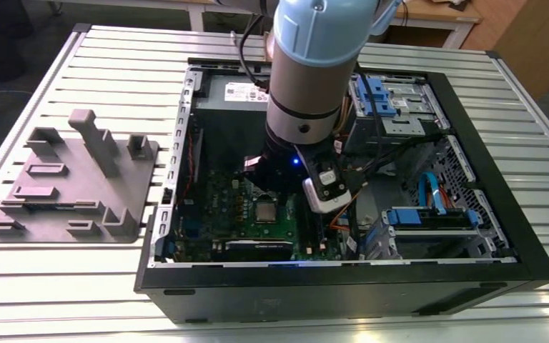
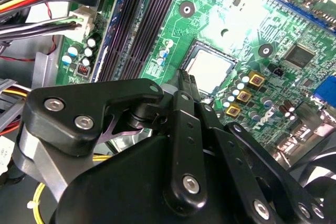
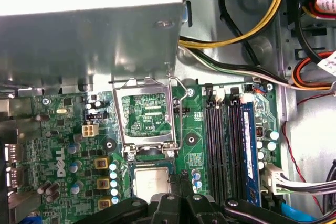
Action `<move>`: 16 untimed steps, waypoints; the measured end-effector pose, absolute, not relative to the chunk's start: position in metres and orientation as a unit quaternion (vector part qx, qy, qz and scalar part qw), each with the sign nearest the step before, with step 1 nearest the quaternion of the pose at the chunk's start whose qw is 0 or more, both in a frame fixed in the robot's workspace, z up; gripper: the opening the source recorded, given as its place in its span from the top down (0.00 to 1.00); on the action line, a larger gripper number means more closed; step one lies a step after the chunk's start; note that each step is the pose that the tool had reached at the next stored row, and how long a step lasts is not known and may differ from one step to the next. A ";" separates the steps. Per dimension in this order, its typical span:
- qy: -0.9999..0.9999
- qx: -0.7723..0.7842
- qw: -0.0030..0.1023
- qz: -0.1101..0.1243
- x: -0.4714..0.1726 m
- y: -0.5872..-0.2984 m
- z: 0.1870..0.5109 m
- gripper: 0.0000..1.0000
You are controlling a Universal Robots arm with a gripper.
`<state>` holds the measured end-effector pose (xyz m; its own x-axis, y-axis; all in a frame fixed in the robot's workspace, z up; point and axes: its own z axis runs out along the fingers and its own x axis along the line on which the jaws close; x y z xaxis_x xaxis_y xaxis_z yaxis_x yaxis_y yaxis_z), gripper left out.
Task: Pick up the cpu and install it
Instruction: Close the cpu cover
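- I saw the cpu (image 2: 210,71) lying flat in its socket near the middle of the green motherboard (image 2: 278,24), silvery top up, just beside the memory slots (image 2: 144,19).
- The gripper (image 2: 187,80) sat at the cpu's edge on the memory-slot side. Its fingers looked drawn together into one narrow tip with nothing between them. I could not tell whether the tip touched the chip.
- In the first wrist view the socket's load plate (image 3: 144,111) stood hinged up.
- In the exterior view the arm (image 1: 308,71) reached down into the open computer case (image 1: 351,289) on the slatted table (image 1: 65,286). A grey fixture (image 1: 74,179) lay by the table's edge at the exterior view's left.
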<state>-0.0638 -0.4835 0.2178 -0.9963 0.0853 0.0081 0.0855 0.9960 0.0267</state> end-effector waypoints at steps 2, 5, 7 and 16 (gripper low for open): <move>-0.999 -0.043 0.004 -0.013 -0.064 -0.483 0.218 0.90; -0.999 -0.043 0.004 -0.013 -0.064 -0.482 0.218 0.90; -0.999 -0.043 0.004 -0.013 -0.064 -0.482 0.218 0.90; -0.999 -0.043 0.004 -0.013 -0.060 -0.482 0.217 0.90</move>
<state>-0.0602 -0.4819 0.2171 -0.9963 0.0854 0.0083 0.0856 0.9960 0.0266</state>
